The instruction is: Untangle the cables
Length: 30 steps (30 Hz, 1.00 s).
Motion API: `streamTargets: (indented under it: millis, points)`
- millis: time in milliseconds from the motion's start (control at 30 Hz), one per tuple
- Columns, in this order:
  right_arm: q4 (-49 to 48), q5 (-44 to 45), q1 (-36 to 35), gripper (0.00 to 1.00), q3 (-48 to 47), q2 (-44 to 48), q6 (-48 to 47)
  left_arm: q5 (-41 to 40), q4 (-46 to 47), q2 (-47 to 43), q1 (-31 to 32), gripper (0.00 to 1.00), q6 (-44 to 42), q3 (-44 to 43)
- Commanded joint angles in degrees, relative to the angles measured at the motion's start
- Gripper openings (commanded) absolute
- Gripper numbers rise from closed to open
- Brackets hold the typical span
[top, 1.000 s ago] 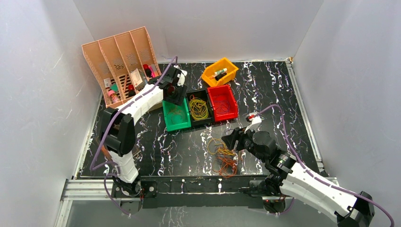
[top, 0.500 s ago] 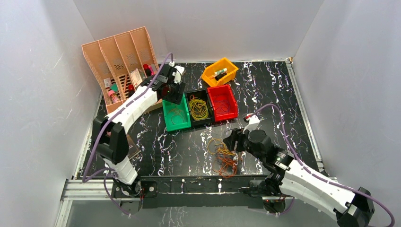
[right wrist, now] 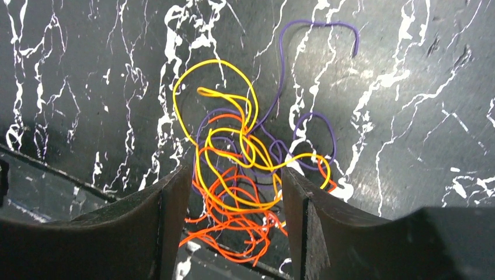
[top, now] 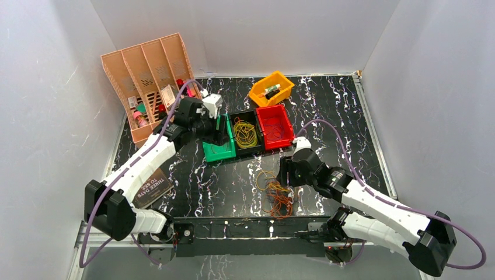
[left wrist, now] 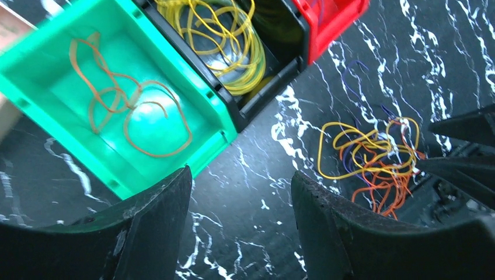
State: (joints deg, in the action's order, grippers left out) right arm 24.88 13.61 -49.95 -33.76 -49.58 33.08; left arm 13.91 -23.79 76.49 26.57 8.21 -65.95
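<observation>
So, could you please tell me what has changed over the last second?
The left arm folded low, elbow swinging to the near-left corner; the left end effector, open, shifted slightly nearer over the green bin. The right end effector hovers over the tangled cables as before.

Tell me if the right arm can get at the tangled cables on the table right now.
Probably yes: the right pincer hangs open just above the tangled cables, nothing lies between, and the left pincer is away by the green bin.
</observation>
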Motion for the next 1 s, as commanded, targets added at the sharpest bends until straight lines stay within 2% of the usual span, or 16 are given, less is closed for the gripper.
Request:
streamTargets:
  millis: [0,200,367,667,967]
  points:
    - [7.0,-3.1,-0.3,0.66,-4.7,-0.2,4.1,5.9,3.9,-3.4,1.8,0.61,5.0,5.2]
    - [9.0,-1.0,-0.3,0.66,-4.9,0.3,10.9,5.6,9.3,-3.7,6.6,0.6,8.5,9.6]
    - [9.9,3.9,-0.2,0.66,-4.4,1.6,15.1,4.2,14.4,1.0,13.0,0.6,8.3,8.8]
    - [3.3,2.7,-0.3,0.66,0.9,10.9,16.0,7.1,19.5,14.5,20.7,0.56,1.4,3.6]
    - [5.1,3.6,-0.3,0.66,1.2,13.5,16.0,11.5,22.9,20.9,23.5,0.59,-5.2,3.1]
